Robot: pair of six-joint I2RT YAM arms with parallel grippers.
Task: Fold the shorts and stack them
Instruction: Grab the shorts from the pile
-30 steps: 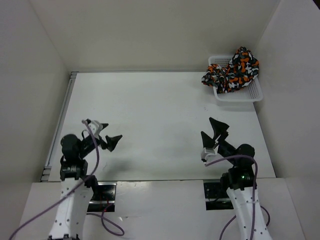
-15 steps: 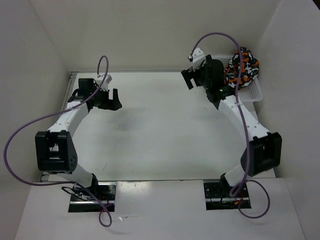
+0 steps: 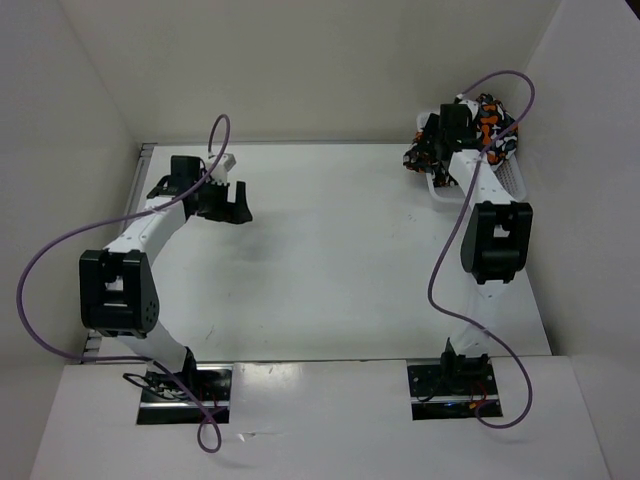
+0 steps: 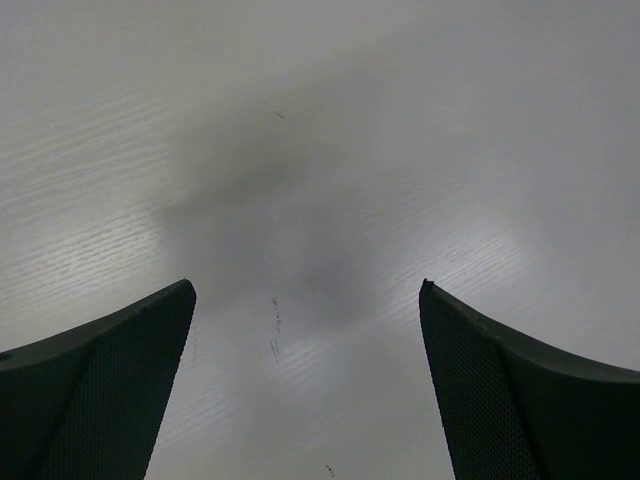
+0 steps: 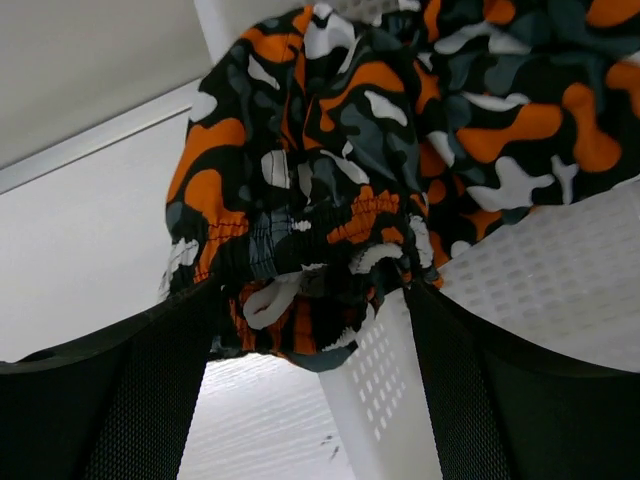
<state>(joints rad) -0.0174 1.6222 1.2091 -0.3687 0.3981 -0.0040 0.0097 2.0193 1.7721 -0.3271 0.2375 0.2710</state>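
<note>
Right wrist view: we see our right claw (image 5: pixel 305 295) spread, the shorts (image 5: pixel 330 150) bunched just ahead, draped over the basket (image 5: pixel 540 280) rim; left wrist view: our left claw (image 4: pixel 307 285) spread above the tabletop (image 4: pixel 300 120).

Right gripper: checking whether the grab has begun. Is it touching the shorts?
Cannot tell. Right wrist view: its open fingers flank the shorts; fabric meets both outlines, no plain gap or press.

Top view looks down from behind on the whole surface (image 3: pixel 330 260), left wrist close above it at 10 o'clock, right wrist close on shorts (image 5: pixel 330 180) at 2 o'clock, shared with top.
</note>
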